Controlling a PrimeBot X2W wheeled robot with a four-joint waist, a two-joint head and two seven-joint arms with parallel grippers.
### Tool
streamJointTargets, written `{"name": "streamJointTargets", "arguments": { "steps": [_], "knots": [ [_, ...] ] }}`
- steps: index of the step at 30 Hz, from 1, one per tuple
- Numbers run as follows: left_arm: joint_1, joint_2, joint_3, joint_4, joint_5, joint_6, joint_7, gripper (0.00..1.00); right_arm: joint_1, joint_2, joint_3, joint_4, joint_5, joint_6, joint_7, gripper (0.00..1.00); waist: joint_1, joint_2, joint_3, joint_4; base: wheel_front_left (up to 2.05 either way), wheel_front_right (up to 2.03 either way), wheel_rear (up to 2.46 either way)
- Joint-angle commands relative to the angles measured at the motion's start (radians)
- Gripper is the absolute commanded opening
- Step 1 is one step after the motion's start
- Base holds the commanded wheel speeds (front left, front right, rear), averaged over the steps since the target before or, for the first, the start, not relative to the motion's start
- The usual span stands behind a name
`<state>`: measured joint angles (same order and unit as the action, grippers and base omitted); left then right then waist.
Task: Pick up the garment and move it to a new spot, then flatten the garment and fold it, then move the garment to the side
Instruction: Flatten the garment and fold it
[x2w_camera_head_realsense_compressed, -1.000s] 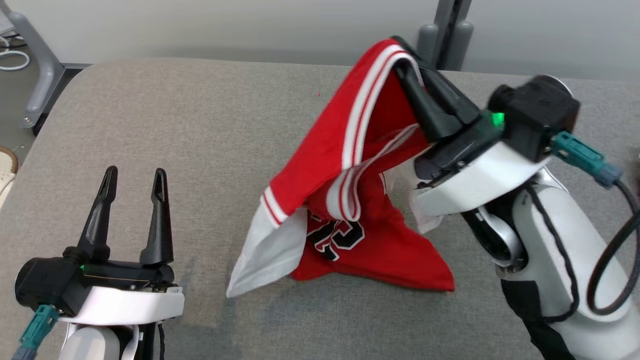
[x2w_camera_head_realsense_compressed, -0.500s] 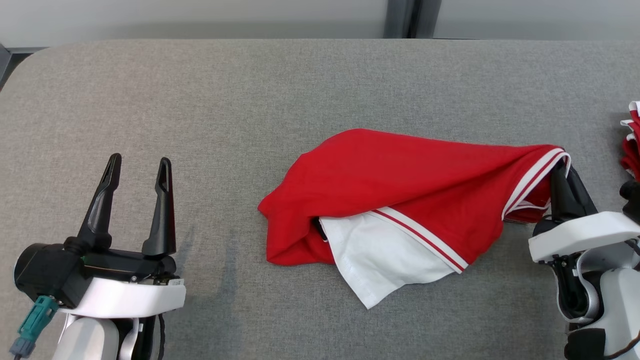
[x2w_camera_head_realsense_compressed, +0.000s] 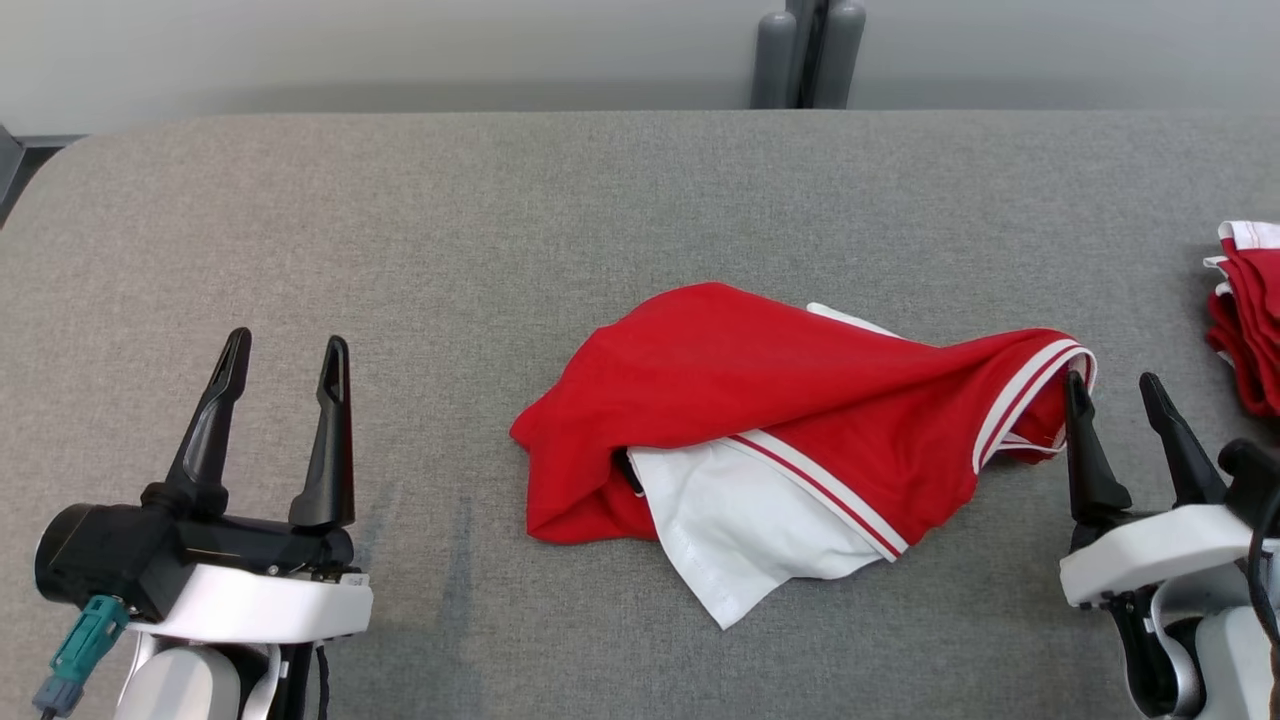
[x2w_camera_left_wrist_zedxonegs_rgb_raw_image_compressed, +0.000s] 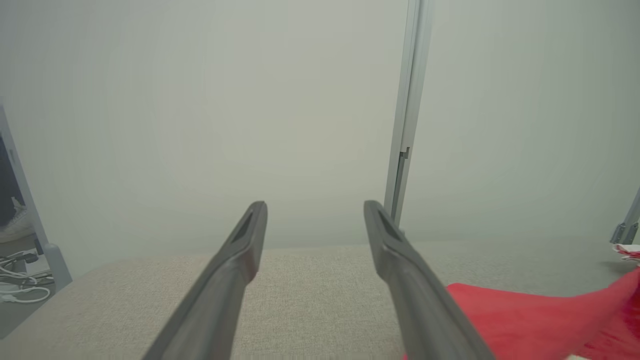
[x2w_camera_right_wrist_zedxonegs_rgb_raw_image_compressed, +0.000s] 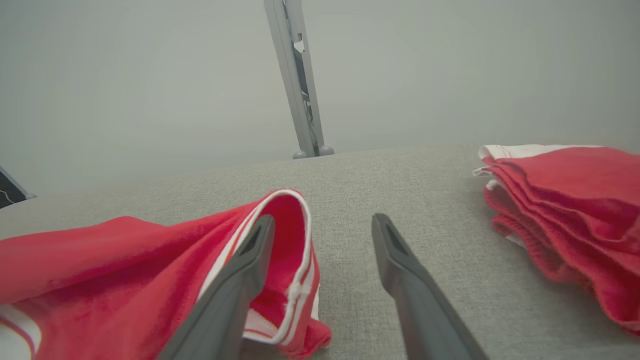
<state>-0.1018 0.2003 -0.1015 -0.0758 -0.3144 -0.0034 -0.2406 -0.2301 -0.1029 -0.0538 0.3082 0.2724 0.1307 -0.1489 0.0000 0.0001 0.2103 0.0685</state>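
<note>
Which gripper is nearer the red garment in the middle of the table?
Right. The right gripper is open at the striped edge of the garment; the left gripper sits well apart.

Red pile (x2w_camera_head_realsense_compressed: 1248, 320) half past the right edge; dark patch (x2w_camera_head_realsense_compressed: 627, 470), perhaps print, mostly under the garment (x2w_camera_head_realsense_compressed: 780, 400).

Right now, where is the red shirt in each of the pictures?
Head view: the red shirt lies crumpled in the middle of the grey table.
Left wrist view: the shirt is in the lower right corner.
Right wrist view: the shirt is at the lower left, its striped hem nearest the middle.
Shared landmark: the grey post behind the table, also seen at and.
</note>
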Motion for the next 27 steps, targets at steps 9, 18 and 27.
{"name": "streamJointTargets", "arguments": {
  "steps": [9, 18, 27],
  "knots": [
    [0.059, 0.023, 0.002, -0.009, -0.001, 0.021, 0.029, 1.00, 0.126, 0.002, 0.019, -0.283, -0.099, 0.000, 0.045, 1.00, 0.0000, -0.0001, -0.060, -0.016, 0.00, 0.00, 0.00],
    [0.096, 0.030, -0.004, -0.021, -0.004, 0.030, 0.048, 1.00, 0.181, 0.027, 0.037, -0.454, -0.129, 0.000, 0.111, 1.00, 0.0000, -0.0001, -0.080, -0.017, 0.00, 0.00, 0.00],
    [0.107, 0.036, -0.010, -0.027, -0.009, 0.033, 0.057, 1.00, 0.199, 0.041, 0.031, -0.479, -0.129, 0.000, 0.135, 1.00, 0.0000, -0.0001, -0.076, -0.016, 0.00, 0.00, 0.00]
  ]
}}
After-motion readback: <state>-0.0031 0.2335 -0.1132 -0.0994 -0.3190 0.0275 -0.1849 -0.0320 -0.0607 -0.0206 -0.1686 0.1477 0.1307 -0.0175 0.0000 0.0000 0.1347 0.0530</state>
